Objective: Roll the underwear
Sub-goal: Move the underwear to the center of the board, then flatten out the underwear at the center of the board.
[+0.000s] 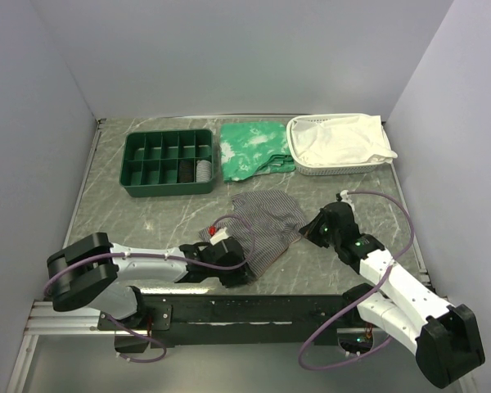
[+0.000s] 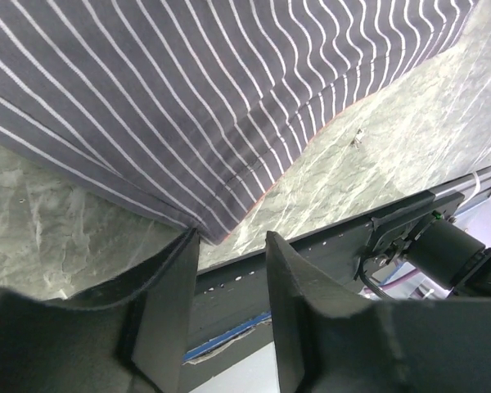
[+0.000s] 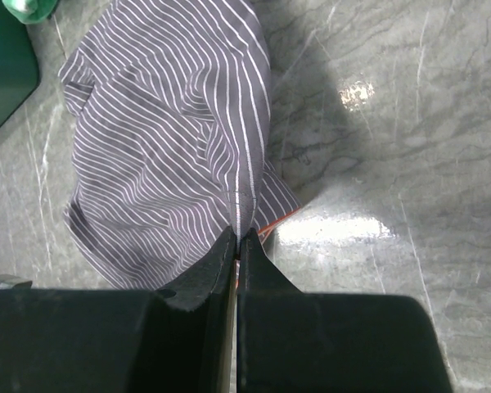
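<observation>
Underwear point(image 1: 266, 219), grey pinstriped boxer briefs of soft fabric, lies crumpled on the grey marbled desk point(image 1: 147, 217). At its 4 o'clock edge the right hand point(image 3: 237, 239) is pinched tight on the fabric. At its 7 o'clock corner the left hand point(image 2: 229, 241) stands partly open, gripping nothing. A green compartment tray point(image 1: 170, 164) sits at 11 o'clock.

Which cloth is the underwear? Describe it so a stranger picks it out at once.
On the grey marbled table, look from the green compartment tray toward the near edge. The underwear lies crumpled there, near the middle. Unlike the green cloth and the white cloth behind it, it is grey with fine stripes.
</observation>
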